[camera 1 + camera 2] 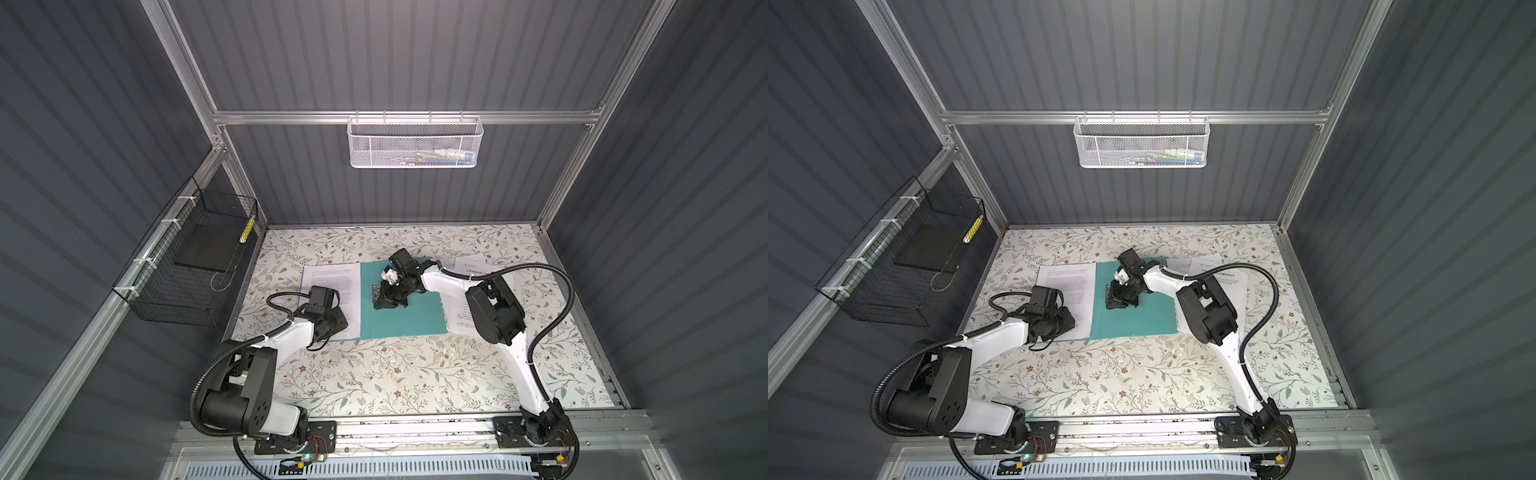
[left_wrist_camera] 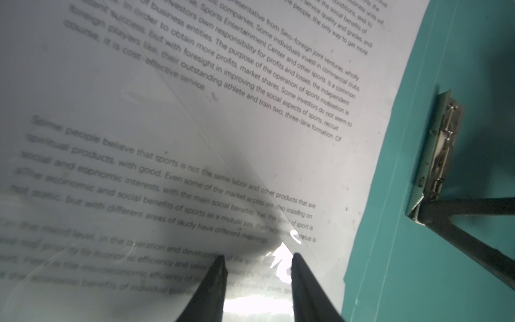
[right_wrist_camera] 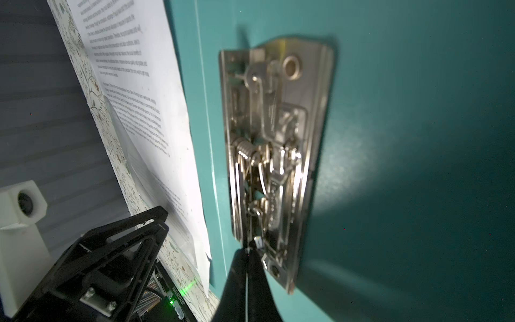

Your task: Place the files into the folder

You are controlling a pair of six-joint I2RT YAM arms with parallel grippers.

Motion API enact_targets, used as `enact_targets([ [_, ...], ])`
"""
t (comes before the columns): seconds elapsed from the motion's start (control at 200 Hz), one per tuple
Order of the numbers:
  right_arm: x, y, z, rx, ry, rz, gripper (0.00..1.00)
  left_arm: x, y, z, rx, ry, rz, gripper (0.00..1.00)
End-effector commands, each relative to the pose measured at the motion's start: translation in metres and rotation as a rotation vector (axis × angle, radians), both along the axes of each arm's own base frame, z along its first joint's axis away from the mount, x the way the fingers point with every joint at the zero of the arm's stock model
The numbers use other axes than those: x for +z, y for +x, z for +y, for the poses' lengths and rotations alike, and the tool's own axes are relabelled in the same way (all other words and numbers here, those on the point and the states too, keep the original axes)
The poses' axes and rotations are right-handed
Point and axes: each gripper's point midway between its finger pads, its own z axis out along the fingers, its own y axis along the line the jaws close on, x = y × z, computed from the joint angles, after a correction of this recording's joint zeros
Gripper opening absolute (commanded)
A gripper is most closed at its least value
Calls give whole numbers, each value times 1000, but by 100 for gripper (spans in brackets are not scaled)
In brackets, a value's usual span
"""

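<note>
Plainly, the right gripper is pinched shut, its tips touching the end of the one silver clip on the teal folder, which lies open on the floral table. The left gripper stands partly open with nothing seen between its fingers, tips at a printed sheet whose edge overlaps the folder. Readable there: "Some people believe that sports is not the same labor" and "Sports Entertainment Center". In both top views more files lie right of the folder, at least two, their text too small to read.
</note>
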Motion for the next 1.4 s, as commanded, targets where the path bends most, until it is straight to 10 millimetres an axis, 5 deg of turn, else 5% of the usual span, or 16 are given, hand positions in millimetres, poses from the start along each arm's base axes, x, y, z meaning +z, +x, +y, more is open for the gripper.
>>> enact_targets([
  [0.0,-90,-29,-58,-20,-305,119,0,-45,-54,19,27,74,250,41],
  [0.155,-90,-29,-62,-36,-264,144,0,-46,-53,19,23,73,255,41],
  [0.48,-42,-1,-42,-83,42,201,0,-48,-53,18,20,75,262,40],
  [0.816,-5,8,-22,-93,196,211,0,-48,-53,18,22,77,266,40],
  [1.061,33,38,-28,-152,276,142,23,-45,-52,23,71,83,250,40],
  [1.236,51,51,-33,-161,279,99,25,-40,-57,31,190,57,199,40],
  [1.396,52,41,-36,-159,253,105,25,-33,-67,35,265,39,156,39],
])
